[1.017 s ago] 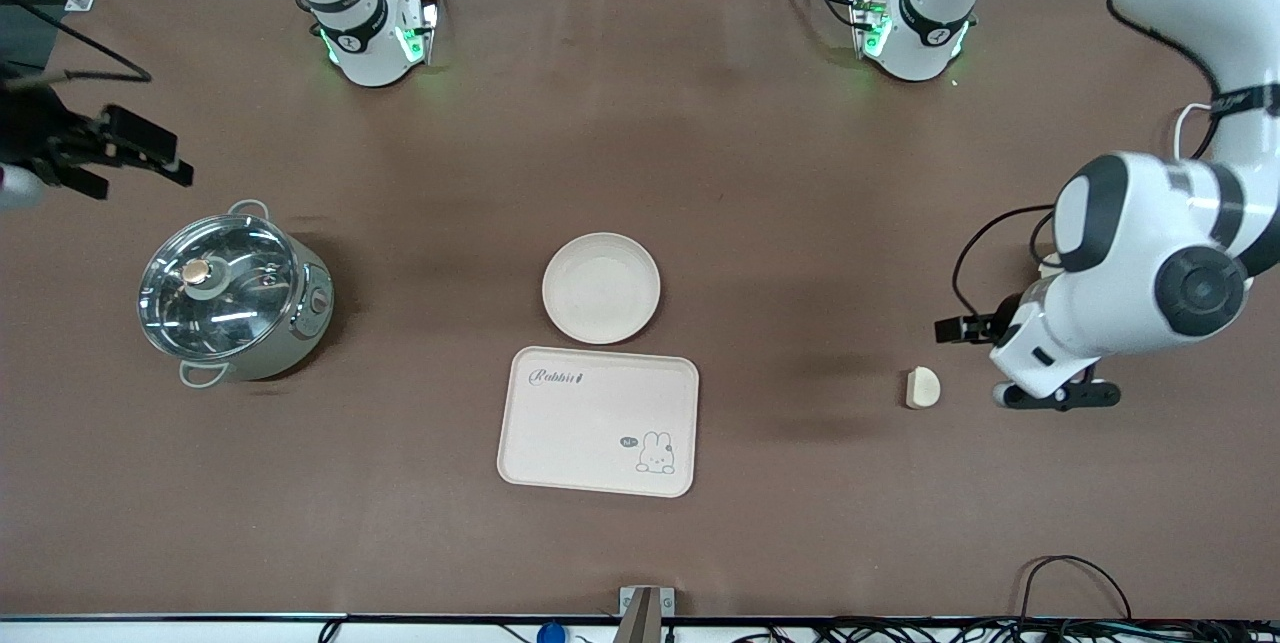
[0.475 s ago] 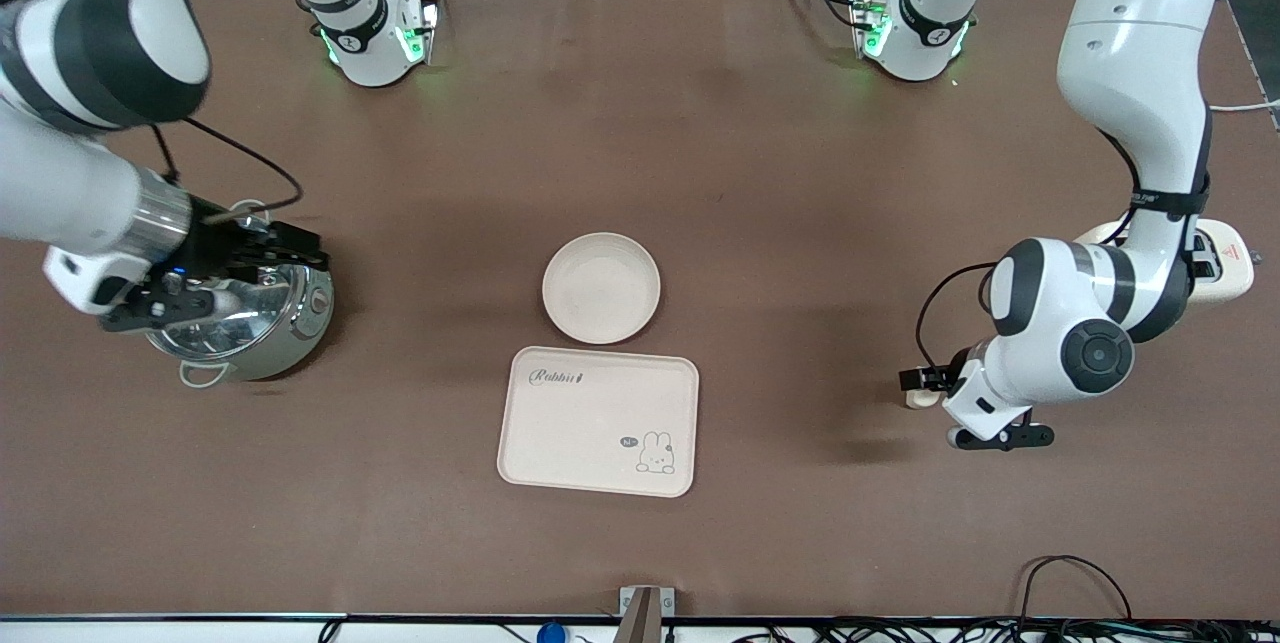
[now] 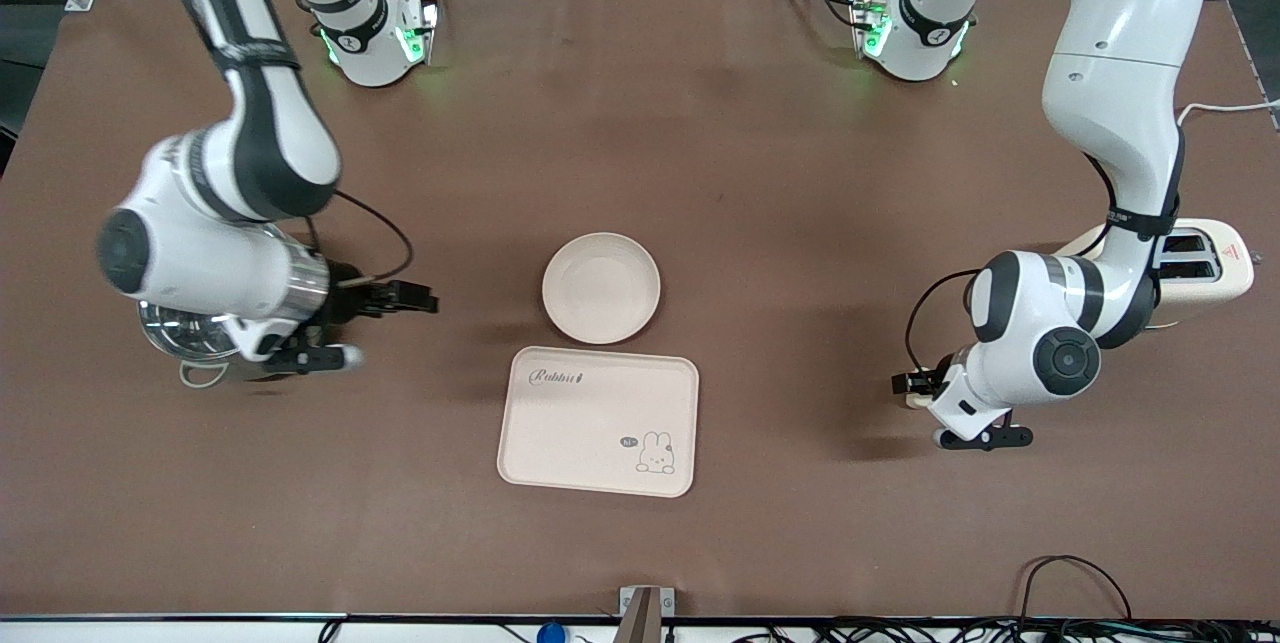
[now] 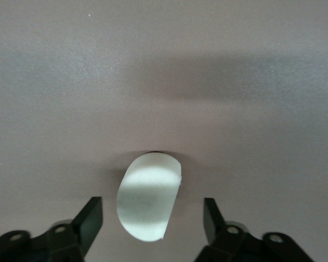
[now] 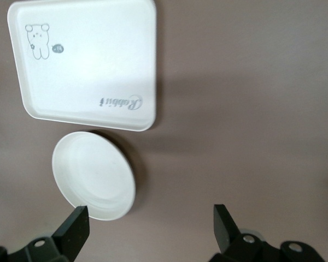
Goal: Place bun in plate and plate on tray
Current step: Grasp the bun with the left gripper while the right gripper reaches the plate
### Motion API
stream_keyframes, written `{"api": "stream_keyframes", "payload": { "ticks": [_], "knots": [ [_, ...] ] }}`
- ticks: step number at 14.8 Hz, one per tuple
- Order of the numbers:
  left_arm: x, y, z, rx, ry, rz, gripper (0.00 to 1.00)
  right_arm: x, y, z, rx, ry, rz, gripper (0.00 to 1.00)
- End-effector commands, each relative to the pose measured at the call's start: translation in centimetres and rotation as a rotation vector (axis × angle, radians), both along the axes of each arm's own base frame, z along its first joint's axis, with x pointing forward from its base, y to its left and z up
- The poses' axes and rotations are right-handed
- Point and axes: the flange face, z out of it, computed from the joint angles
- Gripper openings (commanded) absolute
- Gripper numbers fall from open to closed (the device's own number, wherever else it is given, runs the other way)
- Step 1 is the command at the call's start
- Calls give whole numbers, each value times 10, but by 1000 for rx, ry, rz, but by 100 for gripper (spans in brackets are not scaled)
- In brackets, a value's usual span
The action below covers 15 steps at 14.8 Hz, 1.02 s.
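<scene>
The bun [image 4: 147, 203], a small cream half-moon lump, lies on the brown table toward the left arm's end. In the front view only a sliver of the bun [image 3: 913, 401] shows under the left arm. My left gripper [image 4: 152, 221] is open and low over the bun, one finger on each side, neither touching it; it also shows in the front view [image 3: 940, 411]. The round plate [image 3: 601, 287] sits mid-table, with the rabbit tray [image 3: 598, 421] just nearer the camera. My right gripper [image 3: 375, 328] is open and empty beside the plate [image 5: 93, 174], and its wrist view also shows the tray [image 5: 87, 63].
A steel pot [image 3: 185, 341] with a glass lid stands at the right arm's end, mostly hidden under the right arm. A cream toaster [image 3: 1205, 268] stands at the left arm's end, farther from the camera than the bun.
The right arm swung in from the table's end, over the pot, toward the plate. The left gripper moved over the bun, which now lies between its fingers.
</scene>
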Motion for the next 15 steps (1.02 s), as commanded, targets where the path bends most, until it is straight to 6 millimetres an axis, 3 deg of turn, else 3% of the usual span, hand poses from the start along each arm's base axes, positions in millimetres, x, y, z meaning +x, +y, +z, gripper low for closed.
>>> {"api": "stream_keyframes", "payload": {
  "ticks": [1, 3, 7, 10, 15],
  "knots": [
    [1, 2, -10, 6, -16, 2, 74, -5, 17, -31, 20, 55, -33, 100],
    [0, 1, -15, 5, -15, 3, 68, -11, 22, -59, 48, 109, -61, 100],
    [2, 0, -20, -3, -35, 8, 50, -29, 51, -92, 46, 119, -61, 100],
    [2, -6, -12, -5, -33, 38, 44, -41, 68, -121, 22, 147, -35, 100],
    [-25, -118, 43, -70, 30, 186, 41, -72, 76, -159, -26, 139, -35, 100]
  ]
}}
